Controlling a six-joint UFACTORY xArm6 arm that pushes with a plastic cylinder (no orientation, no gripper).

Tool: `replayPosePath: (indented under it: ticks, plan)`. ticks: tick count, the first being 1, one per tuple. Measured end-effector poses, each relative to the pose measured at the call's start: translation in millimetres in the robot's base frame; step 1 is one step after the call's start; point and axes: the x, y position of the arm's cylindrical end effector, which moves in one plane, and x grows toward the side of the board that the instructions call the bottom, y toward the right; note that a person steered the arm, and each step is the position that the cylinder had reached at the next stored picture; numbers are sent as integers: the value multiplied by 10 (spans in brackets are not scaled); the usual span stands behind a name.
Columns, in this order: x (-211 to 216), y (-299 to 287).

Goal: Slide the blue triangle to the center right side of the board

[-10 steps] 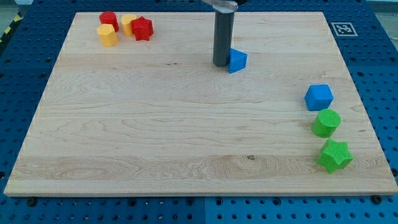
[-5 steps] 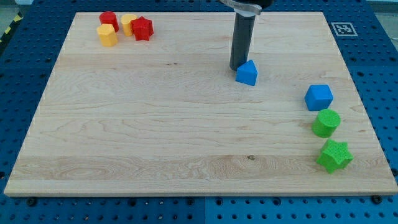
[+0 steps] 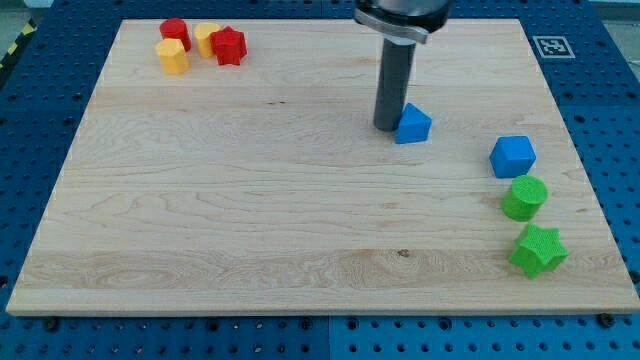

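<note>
The wooden board (image 3: pixel 250 200) lies on a blue perforated desk (image 3: pixel 30 150), with a small printed marker (image 3: pixel 553 46) at its top right corner. From the view's top the dark rod (image 3: pixel 396 85) comes down, and my tip (image 3: pixel 388 126) rests on the board just left of the blue triangle (image 3: pixel 412 125), touching it or very nearly so; there is no tool with jaws here, only this plain rod, so nothing opens or clamps. The triangle sits right of centre in the upper half, well short of the right edge. Near that edge stand a blue cube (image 3: pixel 513 156), a green cylinder (image 3: pixel 525 197) and a green star (image 3: pixel 538 250). At top left cluster a red cylinder (image 3: pixel 175 32), two yellow blocks (image 3: pixel 173 56) (image 3: pixel 206 38) and a red star (image 3: pixel 229 46). I judge the push partly done: the triangle must go further right and slightly down, stopping by the blue cube.
</note>
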Motion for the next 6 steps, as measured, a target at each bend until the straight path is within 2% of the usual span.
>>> replayPosePath:
  ticks: [1, 3, 6]
  plan:
    - [101, 249]
    - [404, 315]
    - [399, 761]
